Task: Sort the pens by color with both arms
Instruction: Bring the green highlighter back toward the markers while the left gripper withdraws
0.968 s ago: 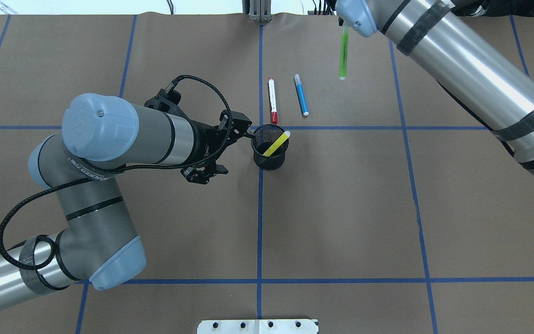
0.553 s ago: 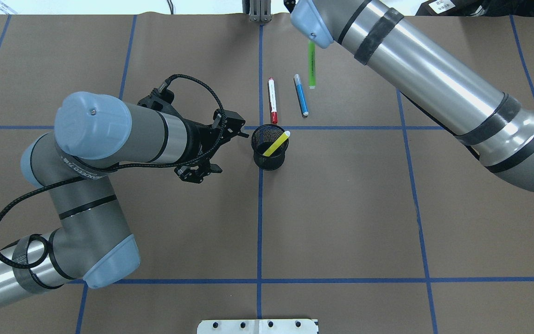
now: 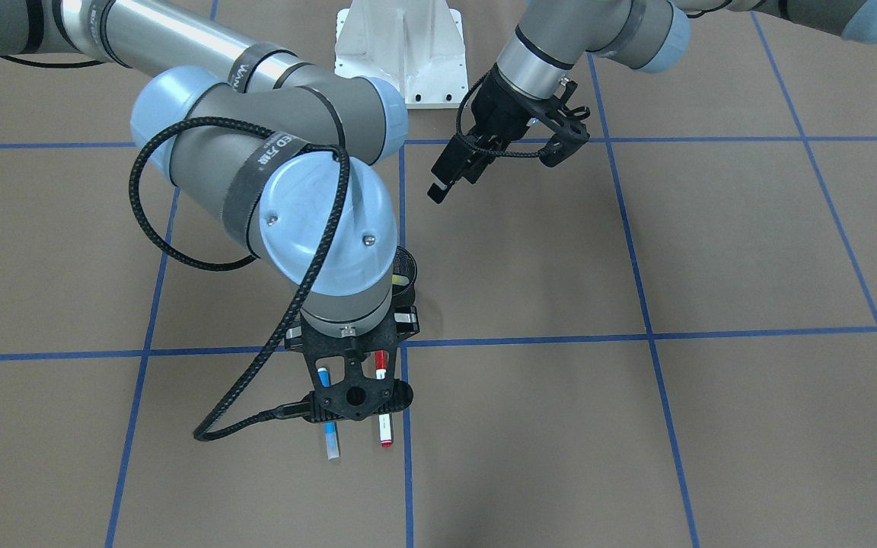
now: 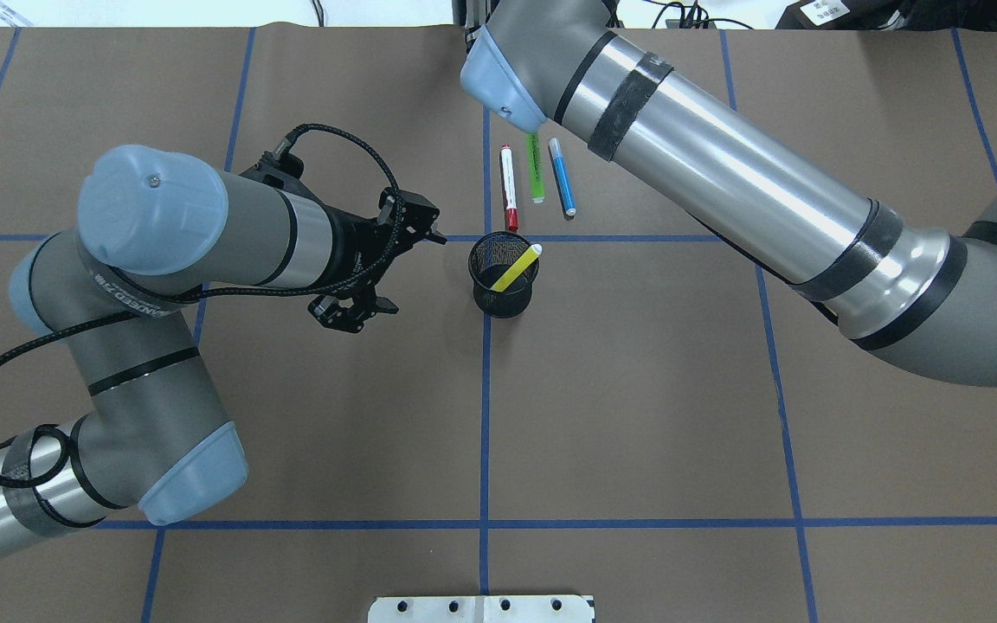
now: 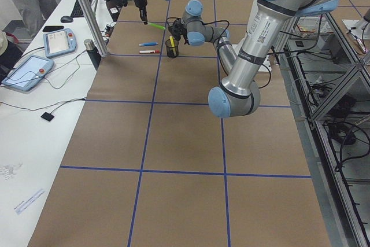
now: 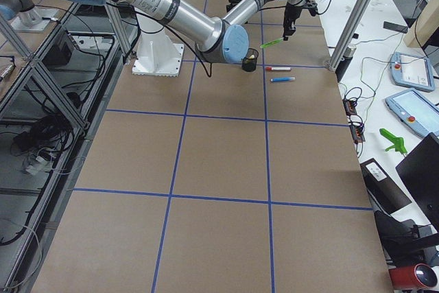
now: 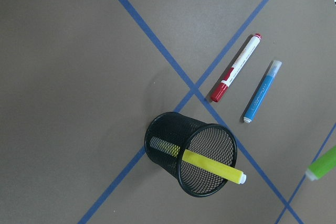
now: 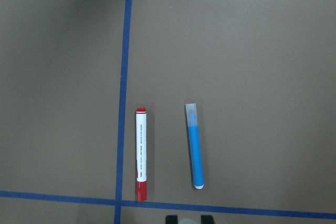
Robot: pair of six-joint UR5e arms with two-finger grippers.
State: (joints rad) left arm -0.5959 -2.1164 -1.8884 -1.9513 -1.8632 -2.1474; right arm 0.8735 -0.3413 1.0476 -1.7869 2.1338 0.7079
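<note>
Right arm [image 4: 723, 173] stretches beyond mesh cup [image 4: 504, 301], wrist down, right gripper [image 8: 188, 220] clamping lime green pen [image 4: 537, 177]. Left gripper [image 3: 454, 181] beside cup, jaws parted, empty.

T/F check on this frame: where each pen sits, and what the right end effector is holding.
1. The yellow marker pen stands in the black mesh cup. True.
2. The right end effector grips the blue marker pen. False: it grips the lime green marker pen; the blue one lies on the brown paper-covered table.
3. The white marker pen with red cap lies on the table beside the blue pen. True.
4. The lime green pen rests on the table. False: the side views show it held in the air, tilted.
</note>
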